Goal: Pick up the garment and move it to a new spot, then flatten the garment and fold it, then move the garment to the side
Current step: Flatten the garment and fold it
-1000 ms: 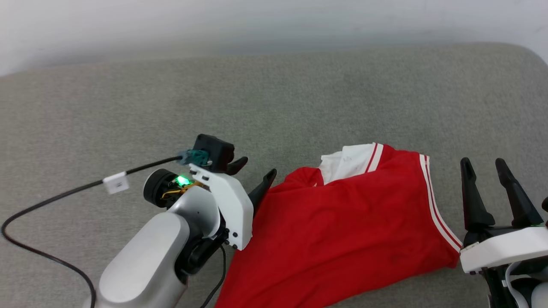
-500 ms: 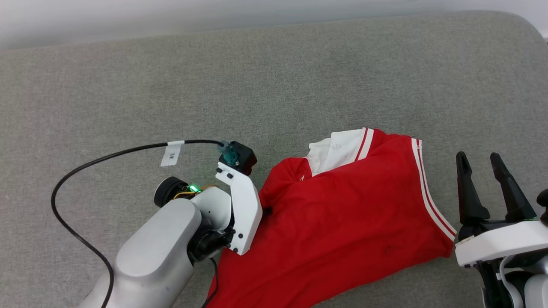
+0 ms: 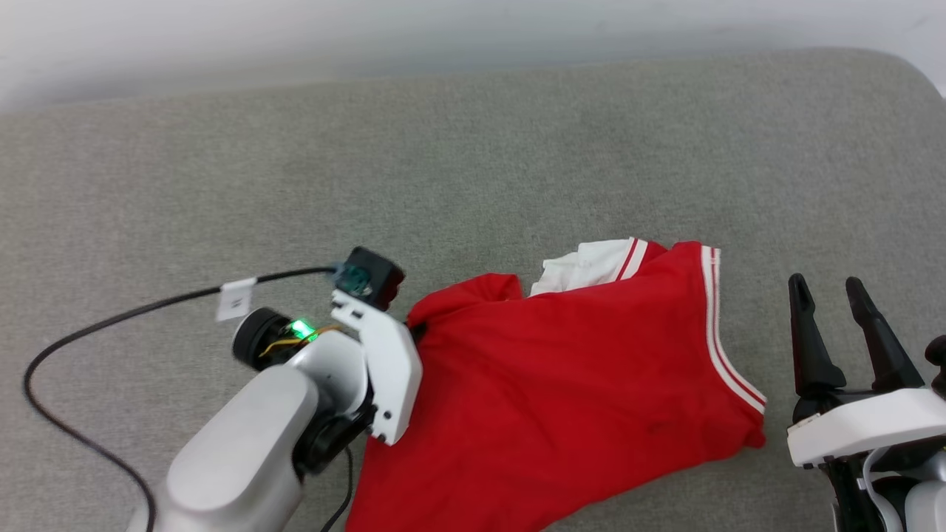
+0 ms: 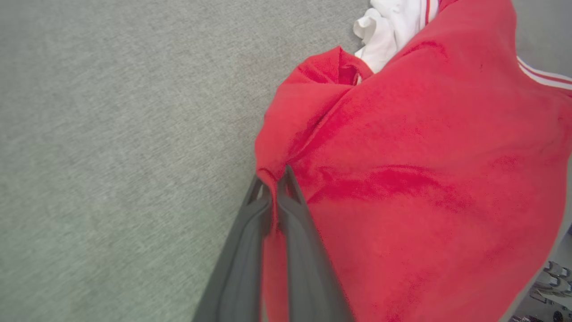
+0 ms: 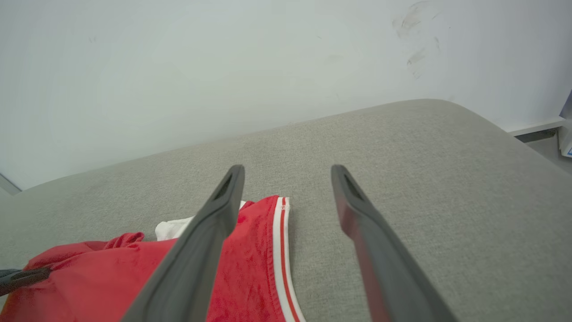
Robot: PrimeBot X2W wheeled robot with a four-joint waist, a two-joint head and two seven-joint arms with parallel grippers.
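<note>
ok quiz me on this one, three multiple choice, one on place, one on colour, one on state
1. Where is the right gripper relative to the red T-shirt?
A. on top of it
B. to its right, not touching it
C. to its left

2. What colour is the sleeve at the T-shirt's far edge?
A. white
B. blue
C. black

3. What are the fingers of the left gripper doing?
A. spread wide, holding nothing
B. closed on a fold of the T-shirt
C. holding a cup

Answers:
1. B, its fingers stand over bare grey cushion.
2. A, white cloth shows there.
3. B, the left wrist view shows red fabric pinched between them.
</note>
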